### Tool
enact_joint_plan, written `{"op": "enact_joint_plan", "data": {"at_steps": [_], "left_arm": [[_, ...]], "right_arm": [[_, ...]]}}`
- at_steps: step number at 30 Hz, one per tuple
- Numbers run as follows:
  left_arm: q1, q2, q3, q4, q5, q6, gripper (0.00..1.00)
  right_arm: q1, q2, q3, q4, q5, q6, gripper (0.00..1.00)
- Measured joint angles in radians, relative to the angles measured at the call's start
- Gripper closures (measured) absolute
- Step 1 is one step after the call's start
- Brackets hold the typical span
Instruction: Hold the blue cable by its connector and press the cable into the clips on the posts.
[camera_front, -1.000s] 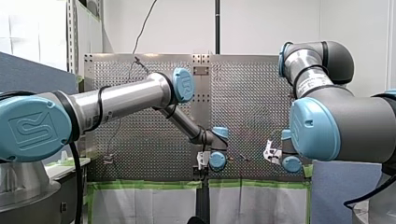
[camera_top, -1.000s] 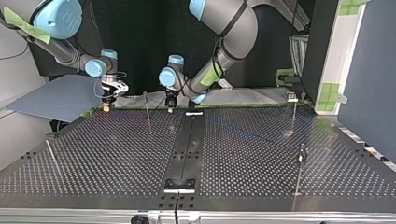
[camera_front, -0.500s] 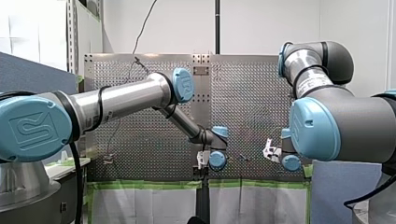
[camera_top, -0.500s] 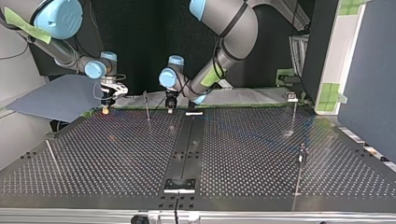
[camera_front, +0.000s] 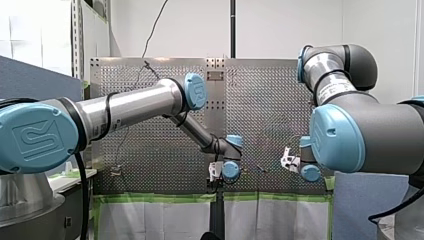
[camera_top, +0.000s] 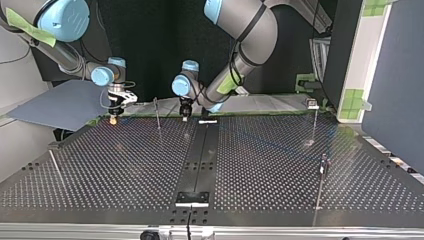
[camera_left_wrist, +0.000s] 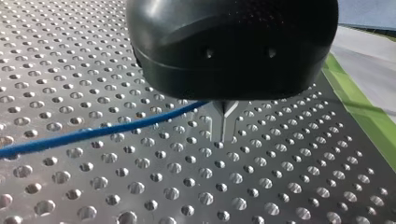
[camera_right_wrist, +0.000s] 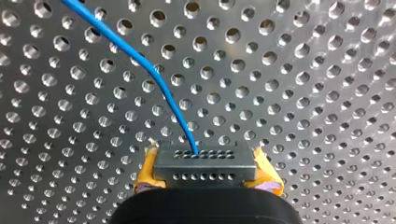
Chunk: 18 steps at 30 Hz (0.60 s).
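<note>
Right wrist view: my right jaws clamp the grey connector between yellow pads, and the blue cable leaves its face and curves away just above the perforated bench. In the left wrist view my left jaws are drawn narrow, almost closed. The cable runs in at their root, so they appear to pinch it partway along its length, with the rest trailing off low over the bench. The top view shows both arms working at the far edge of the bench, with a thin post standing between them and two more posts well apart at that view's right. The top view shows the cable running to the clip on a right-hand post, so the work looks to be at the hold-and-position step, with routing already begun. The next move probably calls for keeping the span taut, bringing it level with the nearest post's clip and pressing it in without twisting the connector.
</note>
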Motion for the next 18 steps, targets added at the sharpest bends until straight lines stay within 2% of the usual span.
{"op": "enact_joint_plan", "data": {"at_steps": [3, 5, 6, 8, 15, 17, 18], "left_arm": [[0.0, 0.001, -0.002, -0.001, 0.003, -0.003, 0.96], [0.0, 0.001, -0.006, -0.001, 0.011, -0.009, 0.69], [0.0, 0.001, -0.007, -0.002, 0.017, -0.013, 0.69], [0.0, 0.001, -0.01, -0.002, 0.026, -0.018, 0.56], [-0.008, 0.001, -0.019, -0.002, 0.054, -0.008, 0.54], [-0.011, 0.001, -0.021, -0.004, 0.065, 0.001, 0.4], [-0.013, 0.002, -0.023, -0.007, 0.074, 0.008, 0.4]], "right_arm": [[0.002, 0.0, -0.001, 0.0, 0.0, 0.0, 1.0], [0.004, 0.001, -0.001, 0.0, 0.0, 0.002, 1.0], [0.005, 0.001, -0.001, 0.0, 0.0, 0.002, 1.0], [0.007, 0.001, -0.001, 0.0, 0.0, 0.003, 1.0], [0.01, 0.002, -0.001, 0.0, 0.0, 0.008, 1.0], [0.011, 0.003, -0.001, 0.0, 0.0, 0.013, 1.0], [0.011, 0.003, -0.001, 0.001, 0.0, 0.016, 1.0]]}}
